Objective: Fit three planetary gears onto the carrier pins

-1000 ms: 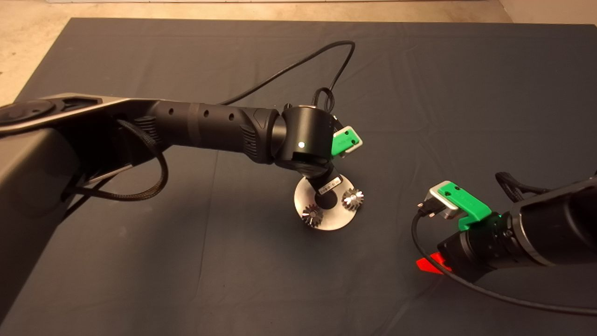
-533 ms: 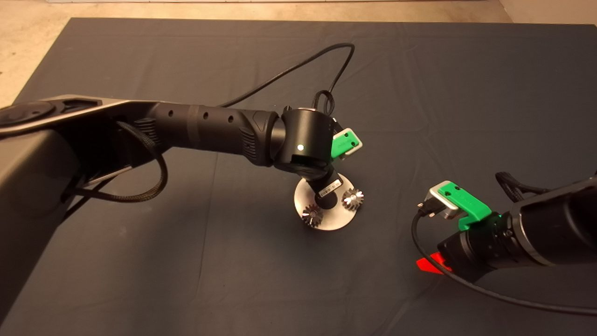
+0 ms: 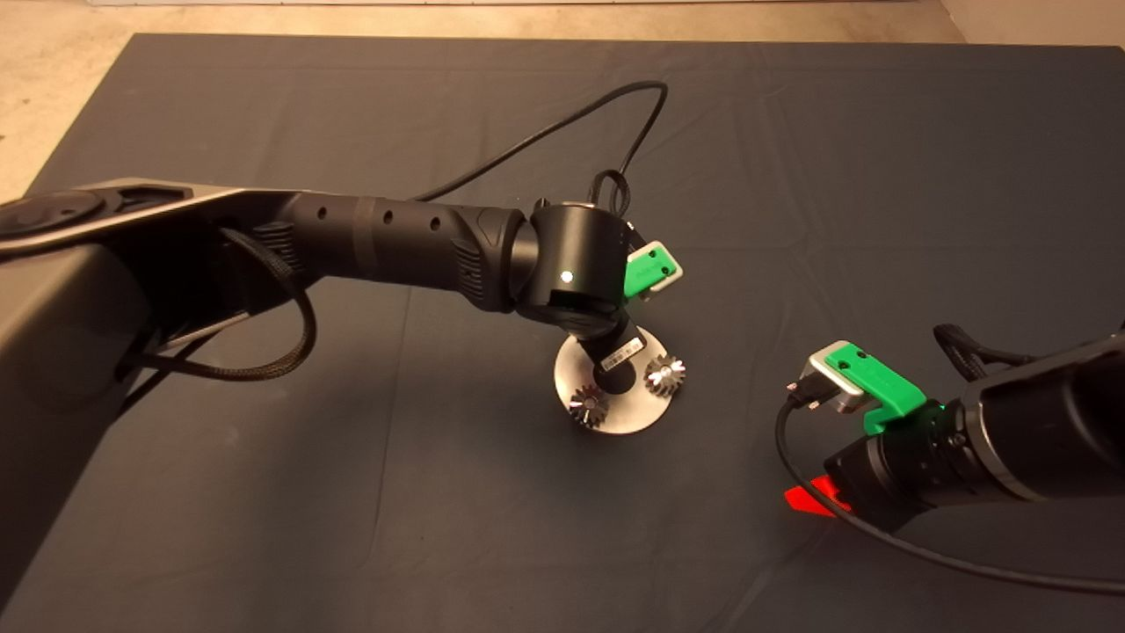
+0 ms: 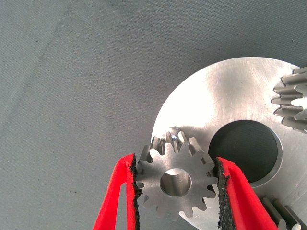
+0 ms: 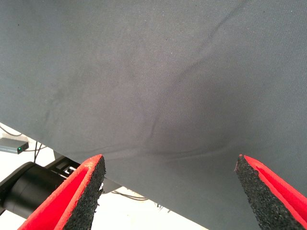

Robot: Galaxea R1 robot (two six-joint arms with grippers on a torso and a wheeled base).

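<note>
The right gripper (image 3: 813,499) waits low at 4 o'clock of the disc (image 3: 626,413), well apart from it, above the bare mat (image 3: 352,527); its wrist view shows the jaws spread wide with nothing between them (image 5: 170,191).

The disc lies flat near the middle of the counter. Two gears already sit on it: one at its 7 o'clock (image 3: 588,405), one at its 3 o'clock (image 3: 665,375).

The left gripper (image 4: 176,189) hangs over the disc's far edge, toward 11 o'clock. Its jaws are closed on the third gear (image 4: 176,181), the pads (image 4: 136,184) pressing on opposite teeth, the bore facing the camera and unblocked. The gear is held at a tilt above the disc's rim. A small shiny nub, likely the free pin (image 4: 173,136), shows just beyond the gear's far teeth, so the bore looks not yet lined up with it.

The gear seems stiff, hard metal: dense for its size, smooth and apt to slip or twist. Holding across the teeth looks right, since it leaves the bore clear. A tilted gear would likely jam on the pin.
</note>
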